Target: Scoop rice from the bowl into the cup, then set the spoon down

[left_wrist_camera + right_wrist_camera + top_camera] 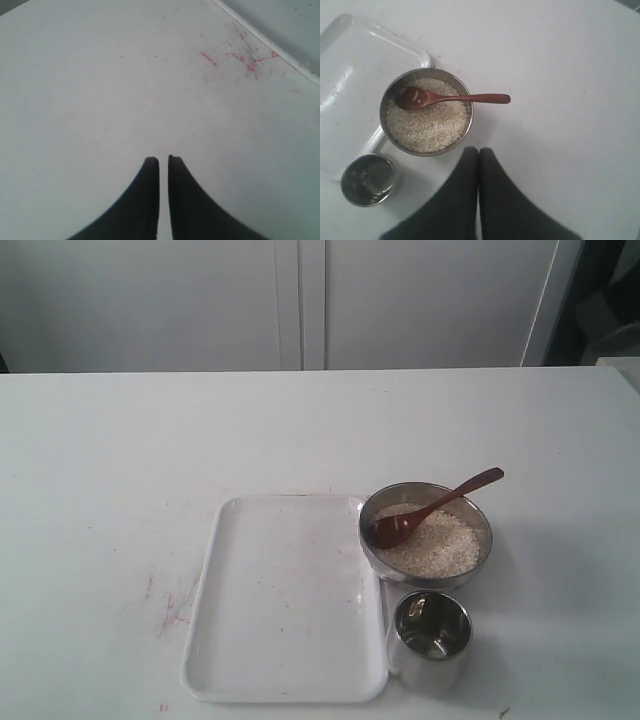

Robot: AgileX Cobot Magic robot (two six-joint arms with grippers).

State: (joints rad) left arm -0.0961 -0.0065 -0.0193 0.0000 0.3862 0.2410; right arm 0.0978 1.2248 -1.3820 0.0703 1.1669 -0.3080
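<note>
We see the left claw (163, 159) over bare bench (100, 100), its two dark fingers (150, 172) drawn together with only a thin slit between them and nothing in it; red scribble marks (250, 62) lie on the surface beyond it. The right claw (478, 150) is closed too, its fingers (465, 170) touching and gripping nothing; it hangs high over bare bench, well away from the bowl (384, 107). Neither claw appears in the exterior view.

The bowl (420, 490) sits towards the bench's near edge, right of the middle, and is filled with rice (440, 550). The spoon (435, 505) rests in it; its head lies on the rice at the side nearest the tray (285, 600), and its handle leans over the rim, pointing towards the far right corner. The cup (430, 670) stands upright just beside the bowl, nearer the near edge, by the white tray's near right corner. The tray lies flat just left of the bowl; more red marks (170, 615) lie on the bench to its left.
</note>
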